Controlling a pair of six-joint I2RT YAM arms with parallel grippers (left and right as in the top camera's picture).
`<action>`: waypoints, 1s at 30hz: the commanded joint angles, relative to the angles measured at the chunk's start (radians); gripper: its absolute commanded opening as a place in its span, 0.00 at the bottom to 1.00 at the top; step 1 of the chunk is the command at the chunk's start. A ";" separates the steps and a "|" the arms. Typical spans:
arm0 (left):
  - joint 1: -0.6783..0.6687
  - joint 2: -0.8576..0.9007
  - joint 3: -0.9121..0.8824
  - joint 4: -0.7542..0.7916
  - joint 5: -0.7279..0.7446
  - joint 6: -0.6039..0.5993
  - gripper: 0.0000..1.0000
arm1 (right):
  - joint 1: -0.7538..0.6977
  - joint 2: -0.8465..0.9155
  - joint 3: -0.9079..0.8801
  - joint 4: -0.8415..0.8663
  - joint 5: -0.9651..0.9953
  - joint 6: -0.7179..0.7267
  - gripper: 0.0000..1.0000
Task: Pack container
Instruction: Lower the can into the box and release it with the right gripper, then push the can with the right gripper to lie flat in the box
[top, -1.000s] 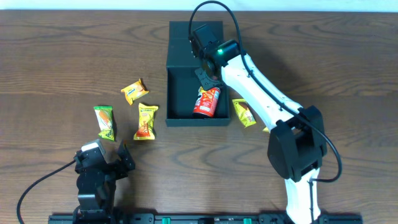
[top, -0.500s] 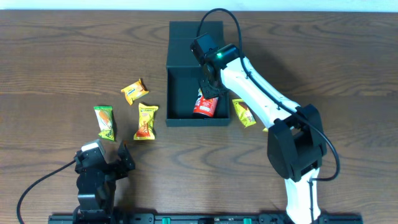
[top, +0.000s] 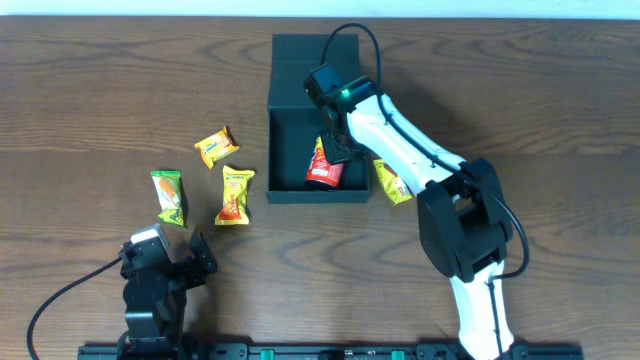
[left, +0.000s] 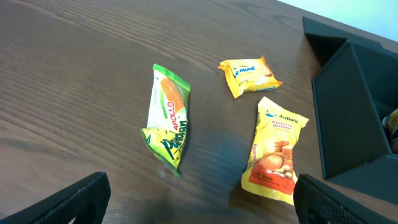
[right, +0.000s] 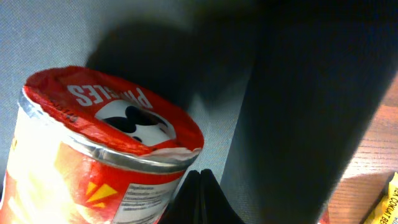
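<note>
In the container (top: 300, 194), right claw (top: 337, 150) pinched shut, empty; chip can (top: 322, 168) at its 7 o'clock. Left claw (top: 198, 255) wide, farther.

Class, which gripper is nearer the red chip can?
Right. The right gripper is beside the red chip can in the container; the left gripper hangs far away, beyond the snack packets.

Tech: Right arm (top: 400, 140) finish?
Lead: White shell links, black joint housings, the largest a boxy block (top: 468, 225). Green indicator light (top: 347, 92) near the wrist, looped black cable (top: 350, 32) above it.
Tech: Left arm (top: 155, 285)?
Lead: All black, compact, pale grey patch on top. A second black cable (top: 60, 300) trails from its wrist. Left gripper (left: 205, 202) and right gripper (right: 200, 198) carry matte black fingers. Base rail (top: 200, 352) is black with teal fittings
</note>
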 joint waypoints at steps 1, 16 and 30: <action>-0.004 -0.006 -0.014 0.003 0.000 0.022 0.95 | -0.002 0.007 -0.001 0.023 0.024 0.014 0.02; -0.004 -0.006 -0.014 0.003 0.000 0.021 0.95 | 0.007 0.008 -0.001 0.231 -0.113 -0.206 0.01; -0.004 -0.006 -0.014 0.003 0.000 0.022 0.95 | 0.060 0.008 -0.001 0.272 -0.308 -0.420 0.01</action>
